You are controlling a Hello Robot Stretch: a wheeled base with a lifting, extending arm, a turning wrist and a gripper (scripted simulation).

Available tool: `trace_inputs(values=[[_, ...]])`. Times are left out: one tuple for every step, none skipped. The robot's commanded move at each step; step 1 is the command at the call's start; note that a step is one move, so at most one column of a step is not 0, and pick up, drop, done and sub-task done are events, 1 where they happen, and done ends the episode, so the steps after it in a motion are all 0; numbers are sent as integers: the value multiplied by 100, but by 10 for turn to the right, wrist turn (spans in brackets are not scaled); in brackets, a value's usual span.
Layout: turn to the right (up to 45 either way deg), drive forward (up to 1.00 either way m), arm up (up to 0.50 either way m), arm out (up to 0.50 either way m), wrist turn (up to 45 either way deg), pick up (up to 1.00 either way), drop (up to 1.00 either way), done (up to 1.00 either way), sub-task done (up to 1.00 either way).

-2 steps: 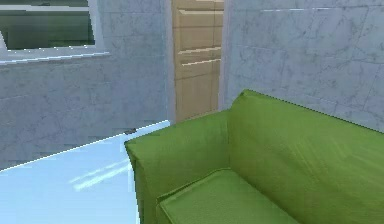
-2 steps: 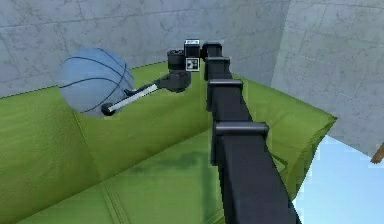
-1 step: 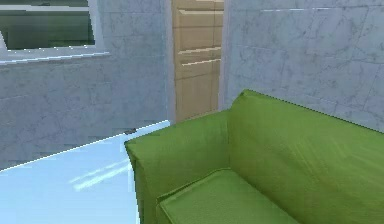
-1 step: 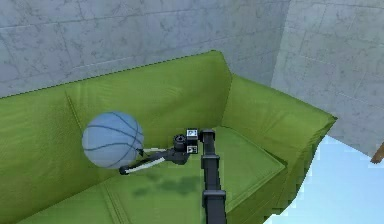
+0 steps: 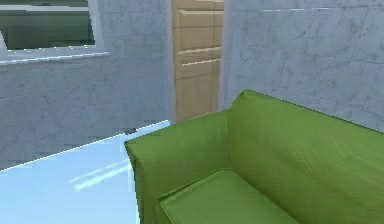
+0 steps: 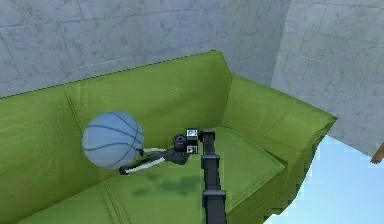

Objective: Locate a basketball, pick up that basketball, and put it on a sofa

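Pale-blue round ball [image 6: 112, 140] at tool [image 6: 135, 163], green sofa [image 6: 255, 125] behind, cannot tell if held

No text, number, brand or sign can be read here. The closest thing to print is the black marks on the two small white squares [image 6: 190, 136] at the far end of the arm [image 6: 212, 180]. They are blocky patterns, and no letters or digits can be made out in them. The thin dark lines on the pale blue ball [image 6: 112, 139] are curved seams, not writing.
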Motion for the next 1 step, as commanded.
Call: trace_inputs(values=[[0,0,0,0,0,0,100,0,0]])
